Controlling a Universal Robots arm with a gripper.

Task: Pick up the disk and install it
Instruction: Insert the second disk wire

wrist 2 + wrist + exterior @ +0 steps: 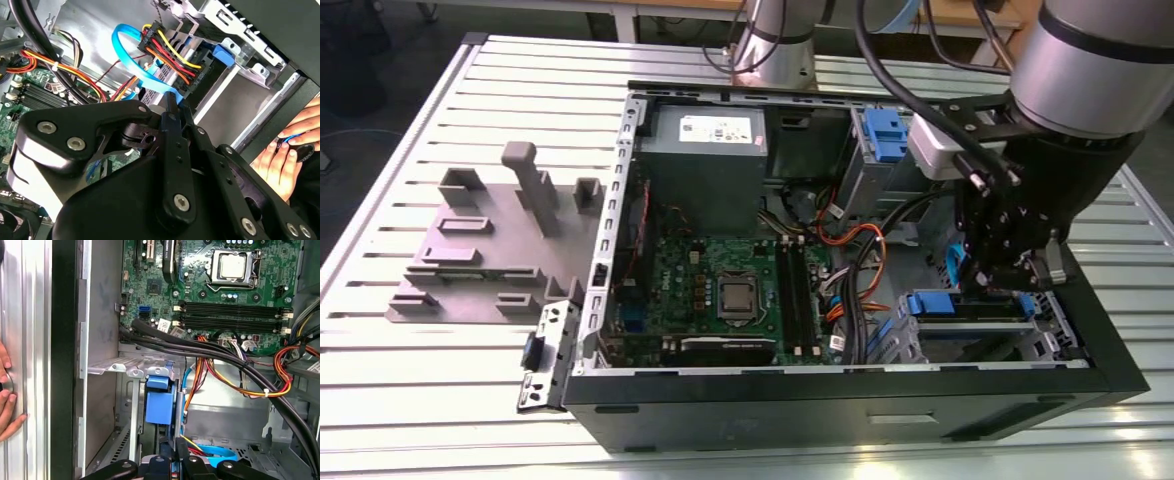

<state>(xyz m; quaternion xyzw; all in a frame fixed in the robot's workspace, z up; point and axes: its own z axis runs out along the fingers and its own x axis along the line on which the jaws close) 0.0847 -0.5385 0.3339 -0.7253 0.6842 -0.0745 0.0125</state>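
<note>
Disk, blue-framed, sits low in the drive cage at the exterior view's lower right, the gripper poised directly above. I'd push it squarely along the cage rails, clear of the cables (they crowd close). The fingers are clamped on something.

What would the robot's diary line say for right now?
tool: inside computer case | position: at drive cage, by blue cable | person's hand: beside case
</note>
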